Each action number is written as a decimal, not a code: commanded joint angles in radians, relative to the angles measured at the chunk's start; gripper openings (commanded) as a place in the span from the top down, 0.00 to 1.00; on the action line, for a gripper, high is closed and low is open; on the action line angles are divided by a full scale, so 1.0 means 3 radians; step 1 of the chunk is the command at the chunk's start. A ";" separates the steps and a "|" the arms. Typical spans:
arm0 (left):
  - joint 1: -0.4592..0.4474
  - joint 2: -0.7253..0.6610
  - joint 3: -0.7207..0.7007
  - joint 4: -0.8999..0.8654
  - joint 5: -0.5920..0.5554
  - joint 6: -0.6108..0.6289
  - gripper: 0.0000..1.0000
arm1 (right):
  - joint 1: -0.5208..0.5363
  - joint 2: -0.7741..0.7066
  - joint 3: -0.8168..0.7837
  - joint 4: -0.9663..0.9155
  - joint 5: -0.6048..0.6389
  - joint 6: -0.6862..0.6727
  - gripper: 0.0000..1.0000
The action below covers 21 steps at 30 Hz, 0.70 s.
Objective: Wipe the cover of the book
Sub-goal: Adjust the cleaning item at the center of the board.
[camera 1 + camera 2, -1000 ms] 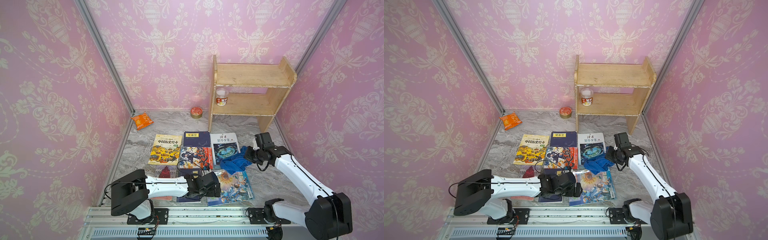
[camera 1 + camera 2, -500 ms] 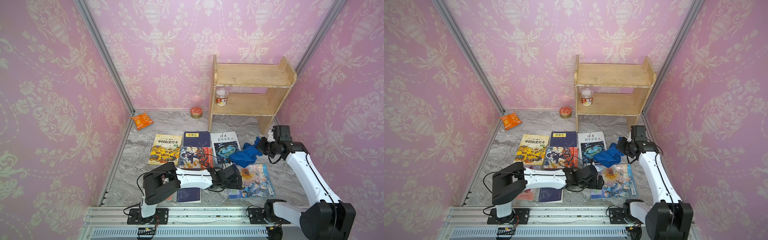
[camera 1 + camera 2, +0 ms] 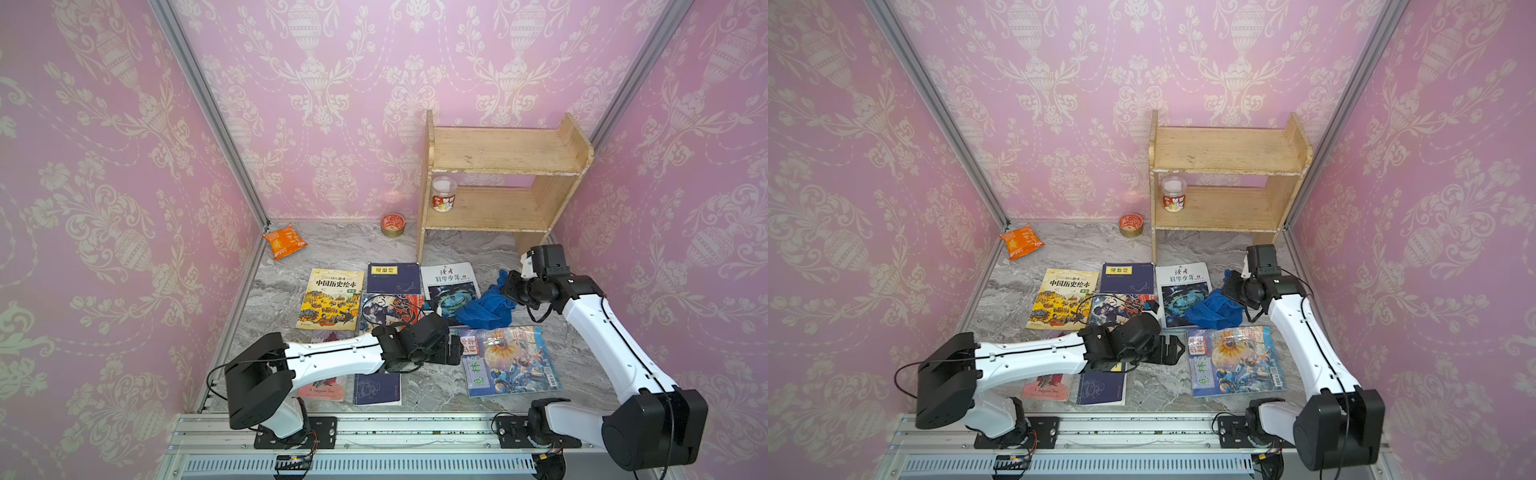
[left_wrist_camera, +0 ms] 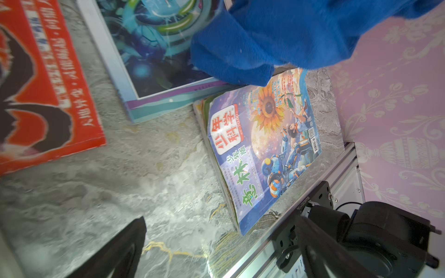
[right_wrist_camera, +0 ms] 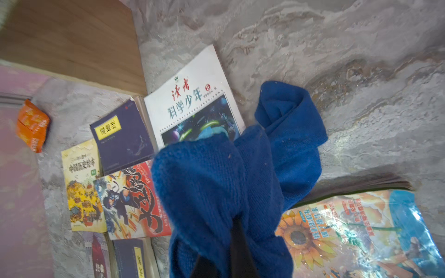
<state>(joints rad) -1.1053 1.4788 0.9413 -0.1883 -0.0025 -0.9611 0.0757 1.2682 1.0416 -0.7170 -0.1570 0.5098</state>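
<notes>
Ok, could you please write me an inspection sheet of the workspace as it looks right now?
Surface: grey marbled tabletop, books spread across its front half.
Job's things: blue cloth bunched, draped over a corner of the white science magazine; sunflower magazine lies flat near the front.
Clutter: yellow history book among other books; orange snack packet; red tin; jar on the wooden shelf.
Grippers: left gripper open, empty, beside the sunflower magazine; right gripper shut on the blue cloth.
Cables: black cable loops out at the left arm's base; thinner loops at both wrists.
Surroundings: pink patterned walls; metal rail in front.
</notes>
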 commanded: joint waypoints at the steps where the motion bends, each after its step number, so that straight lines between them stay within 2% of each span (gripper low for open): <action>1: 0.0174 -0.0449 -0.0288 -0.0390 -0.0217 0.0022 0.01 | 0.0249 0.0156 -0.0122 -0.0062 0.0275 -0.0266 1.00; 3: 0.0248 -0.0712 -0.0448 -0.0497 -0.0325 0.0013 0.01 | 0.0291 0.0230 -0.0203 -0.0055 0.0440 -0.0299 1.00; 4: 0.0280 -0.0847 -0.0515 -0.0553 -0.0381 0.0015 0.01 | 0.0290 0.0281 -0.0227 -0.0041 0.0476 -0.0329 0.96; 5: 0.0312 -0.0943 -0.0570 -0.0579 -0.0414 0.0008 0.01 | 0.0290 0.0323 -0.0230 -0.0034 0.0525 -0.0355 0.86; 10: 0.0492 -0.1285 -0.0799 -0.0733 -0.0394 -0.0008 0.01 | 0.0290 0.0421 -0.0168 -0.0074 0.0463 -0.0600 0.20; 11: 0.0507 -0.1322 -0.0801 -0.0766 -0.0395 0.0010 0.01 | 0.0290 0.0379 -0.0202 -0.0042 0.0453 -0.0646 0.03; 12: 0.0526 -0.1360 -0.0811 -0.0796 -0.0394 0.0034 0.01 | 0.0289 0.0327 -0.0252 0.0001 0.0480 -0.0675 0.00; 17: 0.0682 -0.1461 -0.0882 -0.0818 -0.0263 0.0072 0.01 | 0.0309 0.0269 -0.0552 0.0370 0.0503 -0.0792 0.00; 21: 0.0815 -0.1468 -0.0913 -0.0780 -0.0083 0.0139 0.01 | 0.0261 0.0587 -0.0563 0.0601 0.0473 -0.0918 0.00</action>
<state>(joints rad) -0.8806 1.0489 0.6842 -0.3950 -0.0731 -0.9558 0.1635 1.3911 0.8700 -0.6075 -0.0254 0.2886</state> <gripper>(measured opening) 0.994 0.998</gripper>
